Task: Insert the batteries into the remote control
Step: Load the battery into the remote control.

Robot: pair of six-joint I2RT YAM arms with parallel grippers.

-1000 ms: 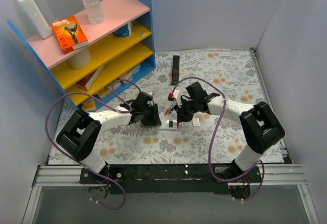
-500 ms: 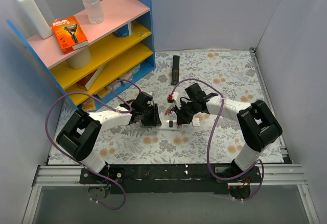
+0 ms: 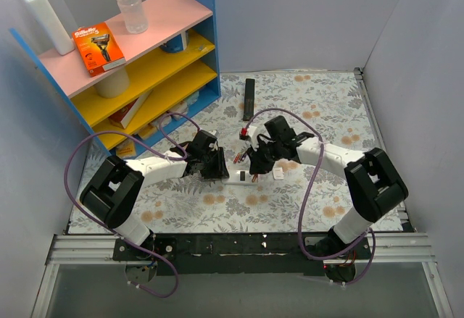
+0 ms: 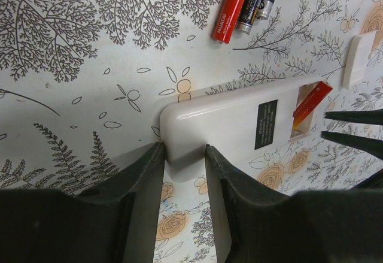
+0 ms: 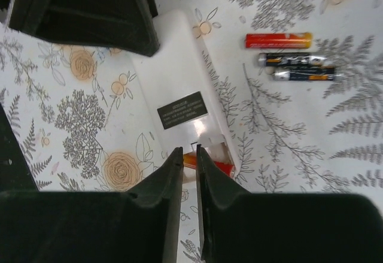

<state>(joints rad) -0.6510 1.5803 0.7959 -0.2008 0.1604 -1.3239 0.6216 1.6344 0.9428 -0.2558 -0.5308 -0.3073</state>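
The remote control (image 4: 233, 125) lies white back up on the floral mat, its battery bay open. My left gripper (image 4: 182, 155) is part open around its near end. One red-orange battery (image 4: 311, 100) sits tilted in the bay. My right gripper (image 5: 190, 153) is nearly shut, with only a narrow slit between the jaws. Its tips hover over the end of that battery (image 5: 215, 165) and grip nothing. Three loose batteries lie beside the remote: one red (image 5: 278, 40) and two dark (image 5: 296, 68). In the top view the left gripper (image 3: 217, 164) and right gripper (image 3: 254, 167) are at opposite ends of the remote (image 3: 241, 177).
The small white bay cover (image 4: 359, 59) lies just past the remote. A slim black remote (image 3: 249, 98) lies at the far middle of the mat. A blue shelf unit (image 3: 145, 57) with bottles and boxes stands at the back left. Grey walls close in both sides.
My right wrist has shifted slightly over the battery bay. The left gripper and the remote have not moved.
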